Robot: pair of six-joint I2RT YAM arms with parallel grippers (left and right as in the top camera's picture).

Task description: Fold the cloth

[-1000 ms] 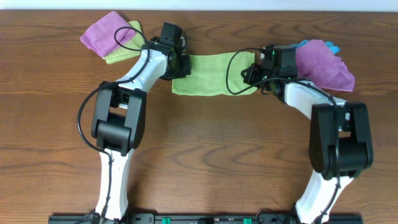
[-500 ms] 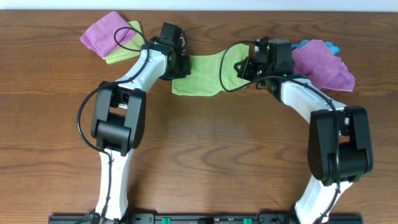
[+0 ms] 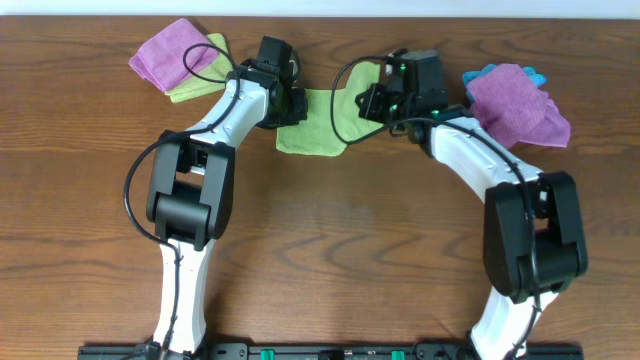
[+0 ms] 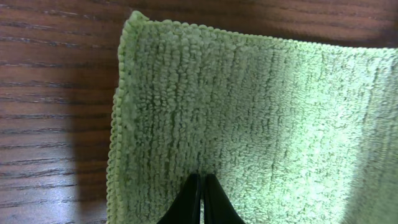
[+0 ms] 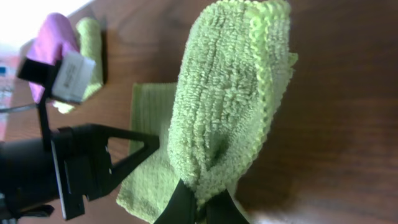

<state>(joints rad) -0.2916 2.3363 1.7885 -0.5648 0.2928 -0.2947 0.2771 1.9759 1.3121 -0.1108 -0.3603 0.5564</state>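
Observation:
A light green cloth (image 3: 322, 118) lies at the back middle of the wooden table. My right gripper (image 3: 368, 101) is shut on the cloth's right end and holds it lifted and doubled over toward the left; the wrist view shows the raised fold (image 5: 230, 93) pinched in the jaws (image 5: 202, 198). My left gripper (image 3: 290, 106) is shut with its tips (image 4: 201, 180) pressed down on the cloth's left end (image 4: 249, 118), near the left hem.
A purple cloth (image 3: 170, 52) on a folded green cloth (image 3: 200, 82) lies at the back left. A purple cloth (image 3: 515, 100) over a blue one (image 3: 487, 73) lies at the back right. Black cables loop over both arms.
My right gripper has carried the cloth's right end up and to the left, over the lying part. The flat cloth now looks much shorter. The left arm has not moved.

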